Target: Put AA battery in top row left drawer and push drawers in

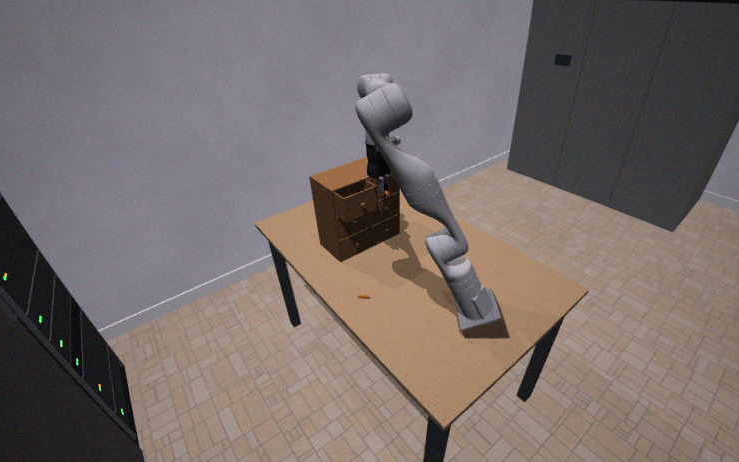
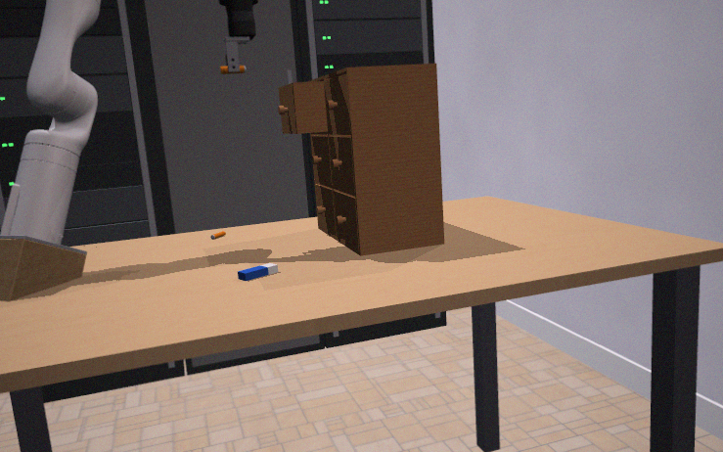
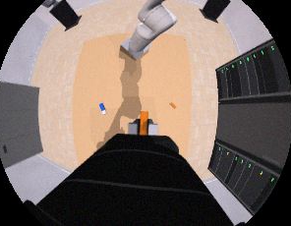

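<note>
- Across the middle of the top view, the table [image 1: 418, 367] [image 2: 128, 320] [image 3: 167, 74] carries the rest.
- The arm [image 1: 426, 186] [image 2: 64, 101] [image 3: 157, 22] reaches from the near right towards the chest; clearing away is left for the end.
- The chest [image 1: 326, 223] [image 2: 394, 157] stands upright at the far side.
- Its top-left drawer [image 1: 354, 209] [image 2: 310, 107] is well out, so the opening is done; pushing it in remains. The others look closed.
- The gripper [image 1: 383, 192] [image 2: 233, 68] [image 3: 144, 124] is partly closed, gripping the battery, apart from the drawer.
- The eraser [image 2: 254, 272] [image 3: 102, 108] lies on the table, properly left alone.
- The battery [image 1: 387, 193] [image 2: 224, 69] [image 3: 144, 122], probably the AA, is aloft between the fingers: picked up, not yet delivered.
- The small cylinder [image 1: 363, 296] [image 2: 217, 234] [image 3: 173, 105], likely a slimmer cell, lies left of the arm and should stay.
</note>
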